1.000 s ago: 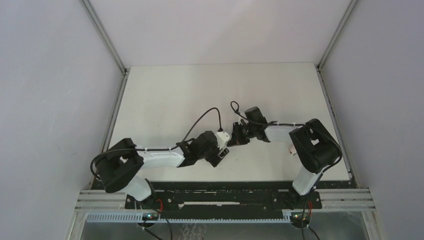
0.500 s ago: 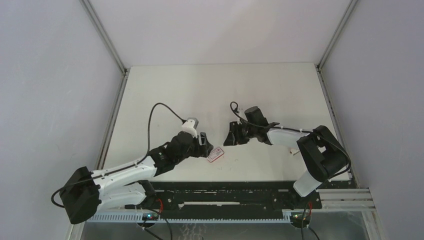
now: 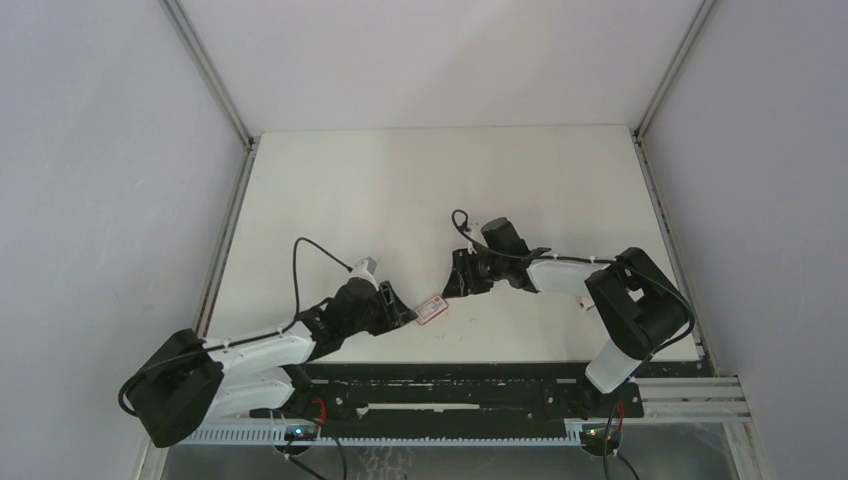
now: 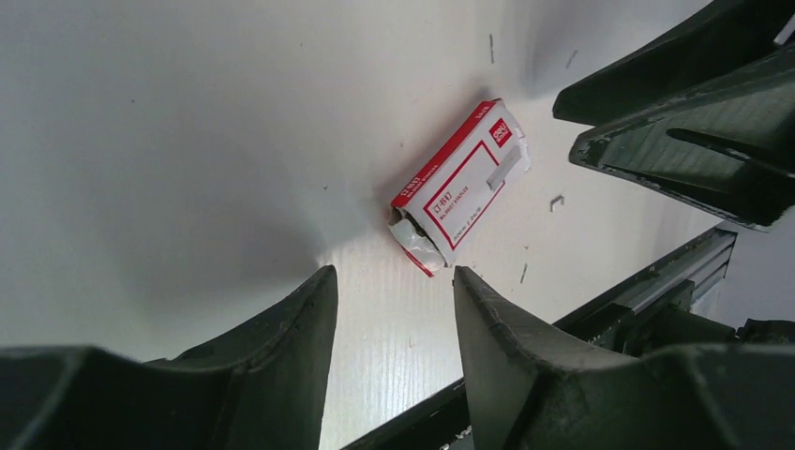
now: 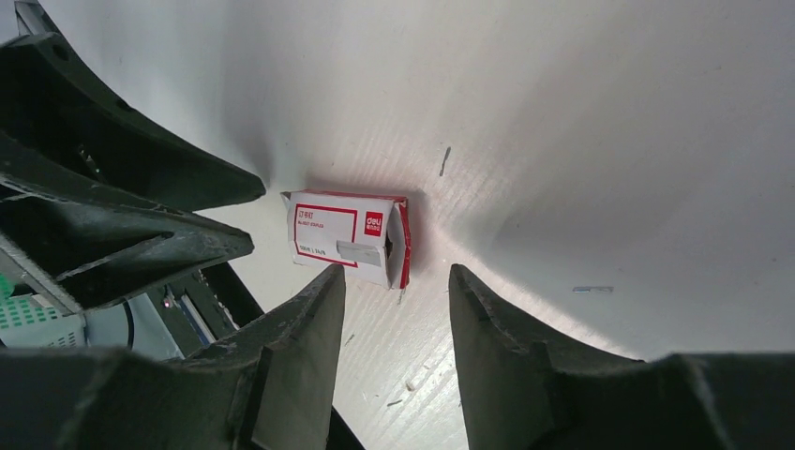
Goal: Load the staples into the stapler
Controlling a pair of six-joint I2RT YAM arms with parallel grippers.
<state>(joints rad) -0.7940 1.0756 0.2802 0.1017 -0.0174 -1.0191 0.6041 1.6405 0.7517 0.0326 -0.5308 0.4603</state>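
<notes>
Because the staples must come out of their box before they can go in a stapler, both of my arms are down low around the little red and white staple box (image 4: 459, 186). It lies flat on the white table (image 3: 400, 180), near the front edge, with nothing holding it. My left gripper (image 4: 394, 281) is just beside one short end of the box, and its two fingers are spread apart with only bare table between them. That end looks torn open, and I think I see something silver inside, so this may be the side to pull from. My right gripper (image 5: 398, 274) is just beside the other short end, pointing back at the left one. Its fingers are spread too and hold nothing. With one gripper at each end, I think one can keep the box from sliding while the other gets the staples out. A few loose staples (image 4: 557, 200) lie on the table around the box. They are tiny and thin, so I think they would be very hard to pinch. I cannot see the stapler in any view, so to me this job looks like it is only at the start.
</notes>
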